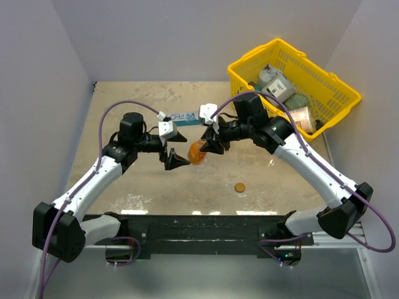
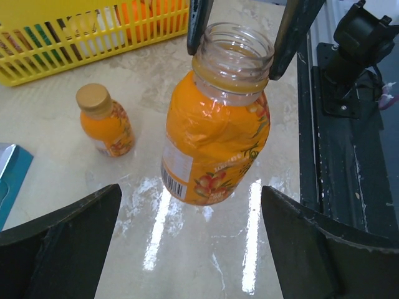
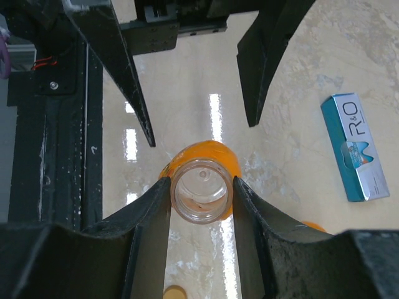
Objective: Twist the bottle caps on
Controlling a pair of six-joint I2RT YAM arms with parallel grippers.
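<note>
Right tool (image 3: 201, 190) on neck, bottle (image 2: 215, 143) upright

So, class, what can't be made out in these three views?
1. Top view: the right gripper hides the neck of the open bottle.
2. Right wrist view: the bottom edge cuts off the loose cap.
3. Same view: its finger hides most of the capped bottle.
4. Top view: labels in the yellow basket are too small.
</note>
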